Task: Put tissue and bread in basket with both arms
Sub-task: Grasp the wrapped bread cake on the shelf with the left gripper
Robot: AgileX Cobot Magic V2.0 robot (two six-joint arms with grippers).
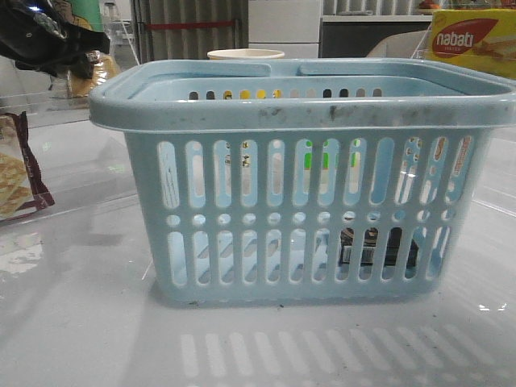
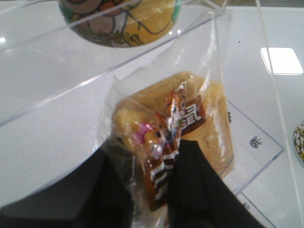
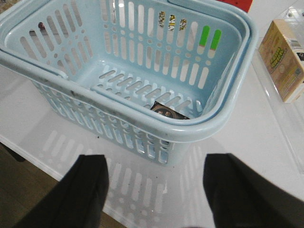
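The light-blue basket (image 1: 306, 113) stands mid-table and also shows in the right wrist view (image 3: 142, 123). The dark tissue pack (image 1: 379, 246) lies flat on the basket's floor in its right corner, and part of it shows in the right wrist view (image 3: 166, 112). My left gripper (image 2: 159, 183) is shut on the clear bag of golden-brown bread (image 2: 213, 137), held up over a clear acrylic shelf. In the front view the left arm (image 1: 40, 36) and bread (image 1: 93, 72) are at the far upper left, clear of the basket. My right gripper (image 3: 161, 190) is open and empty, above the table beside the basket.
A maroon-edged cracker packet (image 1: 16, 173) lies at the left. A pale cup (image 1: 246, 54) stands behind the basket and a yellow Nabati box (image 1: 472, 40) at the back right. A cartoon-printed bowl (image 2: 118, 19) sits by the bread. A tan box (image 3: 285, 57) stands near the basket.
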